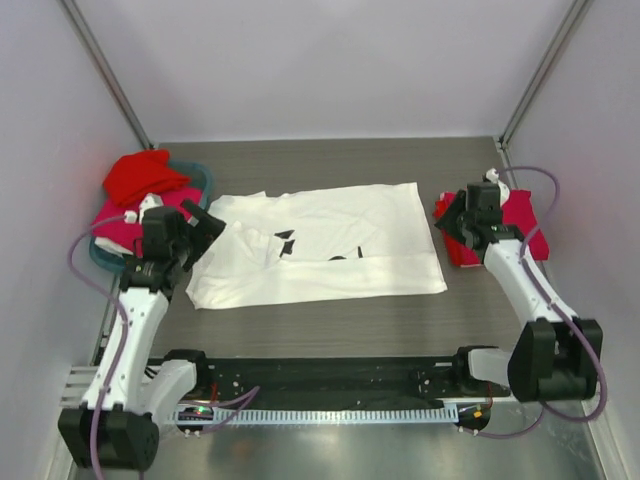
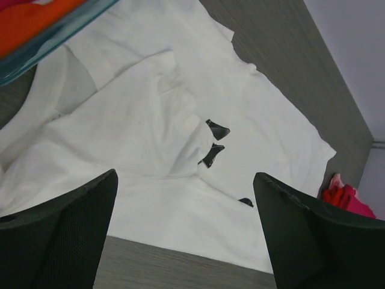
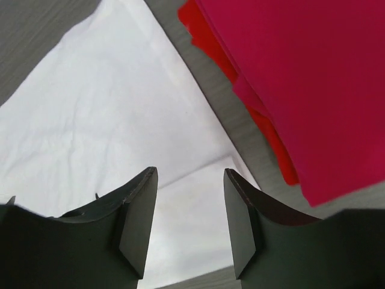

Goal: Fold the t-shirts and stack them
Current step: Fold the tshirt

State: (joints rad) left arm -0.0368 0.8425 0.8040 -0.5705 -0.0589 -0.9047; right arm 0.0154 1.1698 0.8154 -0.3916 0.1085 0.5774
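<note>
Soft white t-shirt [image 1: 330,275] lies roughly rectangular (lightly creased).

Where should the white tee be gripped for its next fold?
Likely the far long edge, one gripper near each end, from above: the white tee lies flat, its near strip folded over the print, with left gripper and right gripper open over its ends.

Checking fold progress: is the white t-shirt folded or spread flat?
Partly folded: the white t-shirt has its near edge turned over, hiding most of its black print.
</note>
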